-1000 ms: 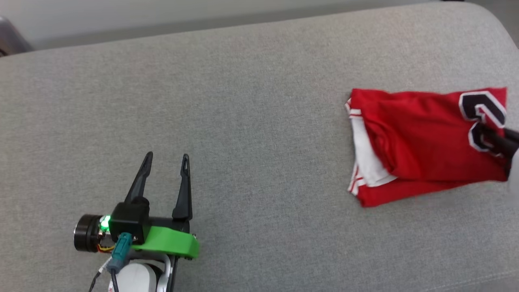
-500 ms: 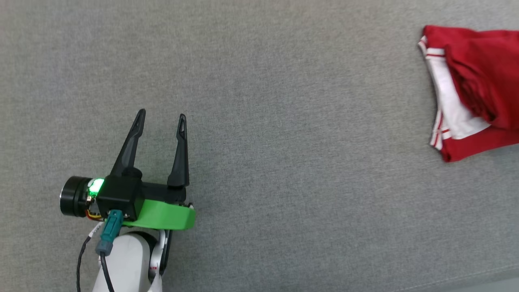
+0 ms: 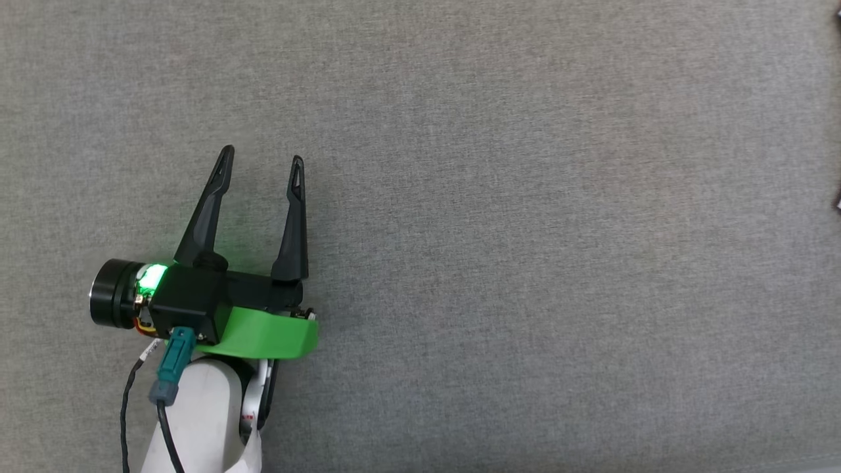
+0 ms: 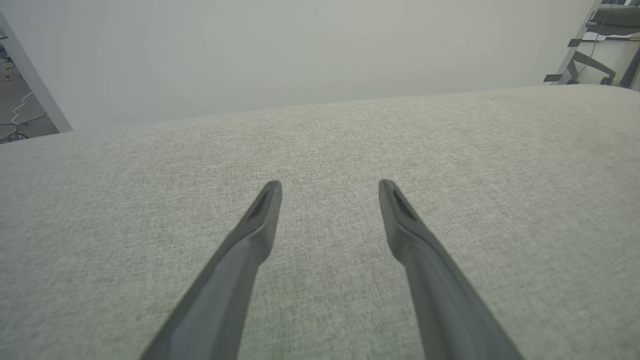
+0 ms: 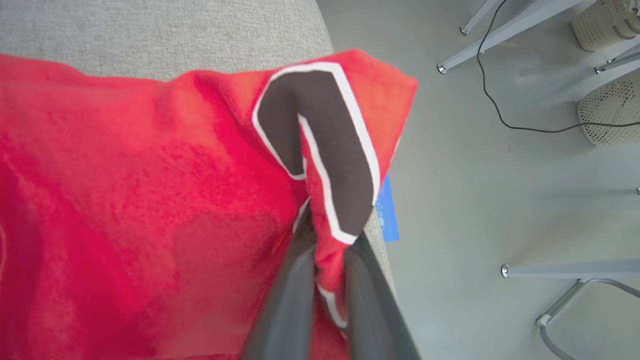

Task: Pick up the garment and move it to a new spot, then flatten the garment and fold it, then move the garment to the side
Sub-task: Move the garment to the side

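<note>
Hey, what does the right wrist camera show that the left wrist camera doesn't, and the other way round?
Right wrist view: the right pincer is shut on a bunched fold of the red jersey shirt with black, white-edged print. Beyond it lies a grey floor with a thin dark cable and a white mesh basket.
Left wrist view: the left pincer is open with nothing between its fingers, and there is a pale wall behind.
Shared: the grey woven fabric surface.
</note>
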